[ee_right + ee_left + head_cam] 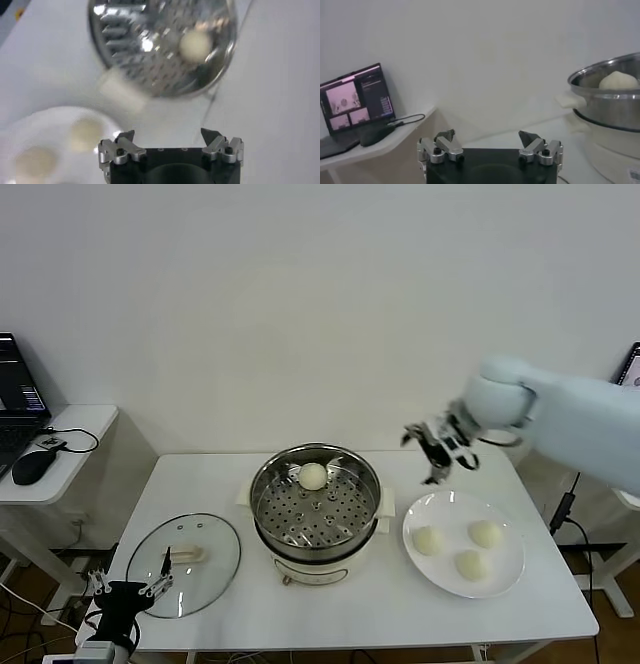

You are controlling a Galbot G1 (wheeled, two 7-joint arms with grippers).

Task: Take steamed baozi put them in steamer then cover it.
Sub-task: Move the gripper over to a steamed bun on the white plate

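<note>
Head view: one smooth cream-white bun [313, 476] sits in the shiny steel steamer [270, 484]; three wait on the flat white plate [510, 579]. Right end effector [437, 449], fingers apart and empty, hovers between; next, descend onto a plated bun.

A plain white wall [300, 304] is seen behind a white table [200, 484]. A laptop [18, 399] and mouse [33, 465] are set on a side desk [85, 424].
</note>
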